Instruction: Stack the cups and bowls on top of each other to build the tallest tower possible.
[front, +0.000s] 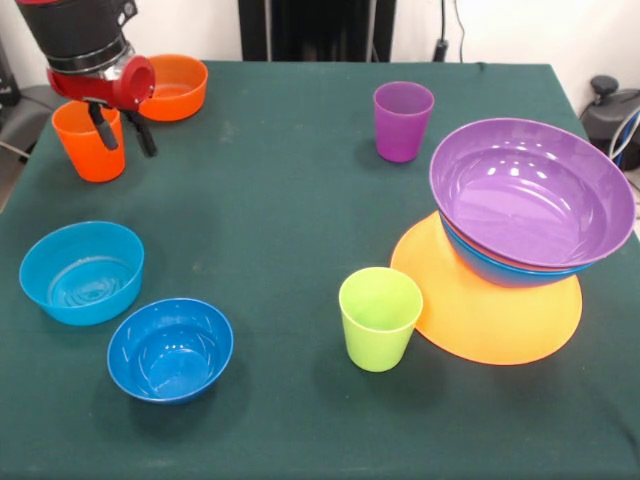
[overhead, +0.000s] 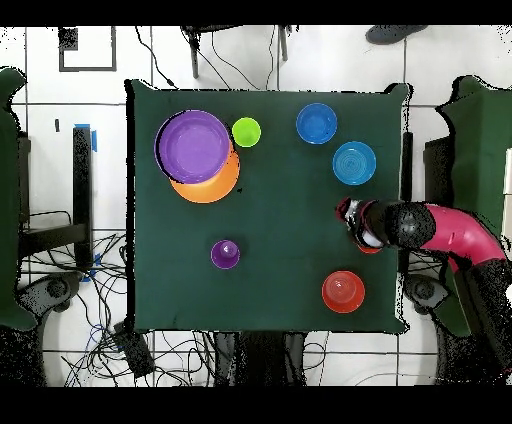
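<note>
Hanging right over the orange cup (front: 91, 142), the end effector (front: 120, 128) has its fingers spread with nothing held, one dipping in front of the upright cup, which stands beside the orange bowl (front: 176, 87).

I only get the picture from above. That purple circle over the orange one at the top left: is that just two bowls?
Observer: No. From the front, the purple bowl is stacked over a blue bowl, and both stand on a flat orange-yellow disc.
Operator: What is the red arm on the right covering?
Observer: An orange cup. The claw is open there, with one finger in front of the cup and the other beside it.
Operator: Are the two blue circles the same kind of bowl?
Observer: No. The light blue bowl has straight sides; the dark blue bowl is rounded.
</note>
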